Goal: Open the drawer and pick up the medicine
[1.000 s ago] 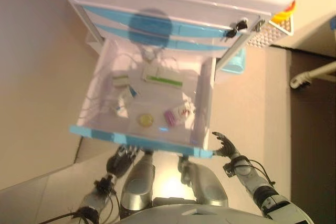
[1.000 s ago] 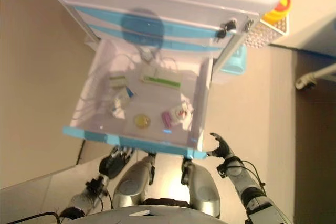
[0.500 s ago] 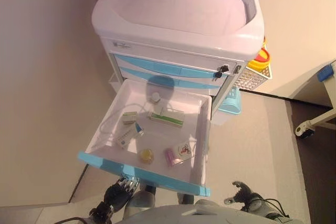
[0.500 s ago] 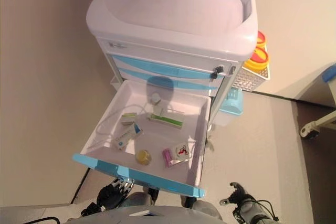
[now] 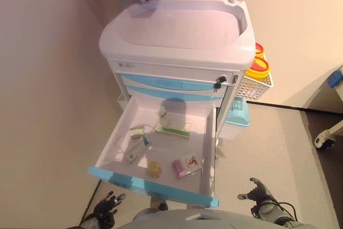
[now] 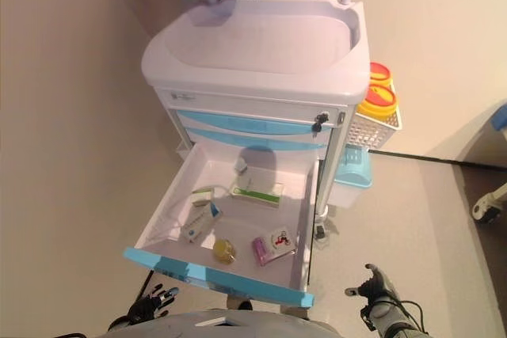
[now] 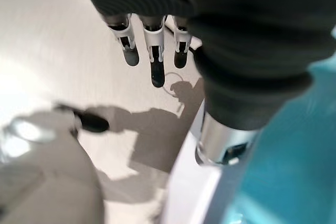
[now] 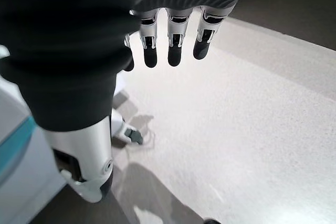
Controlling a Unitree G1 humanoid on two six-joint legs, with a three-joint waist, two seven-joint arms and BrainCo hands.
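Note:
The white cart's lowest drawer [image 5: 206,148] with a blue front [image 5: 153,187] stands pulled out. Inside lie a pink-and-white medicine box [image 5: 186,167], a round yellow jar [image 5: 154,169], a white-and-blue box [image 5: 136,150], a long green-and-white box [image 5: 173,129] and a small box [image 5: 137,131]. My left hand [image 5: 104,209] hangs low, below the drawer front's left end, open and empty; its straight fingers [image 7: 152,51] show over bare floor. My right hand [image 5: 260,193] is open and empty, low to the right of the drawer, its fingers [image 8: 173,40] straight.
The cart [image 5: 177,30] has a basin-shaped top and two shut blue drawers above. A wire basket with yellow containers [image 5: 256,73] hangs on its right side, above a blue bin [image 5: 236,116]. A wall runs along the left. A caster [image 5: 327,140] stands at far right.
The camera has pulled back and tilted up, so the whole cart now shows. Both hands sit lower in the picture, away from the drawer front. The drawer stays open.

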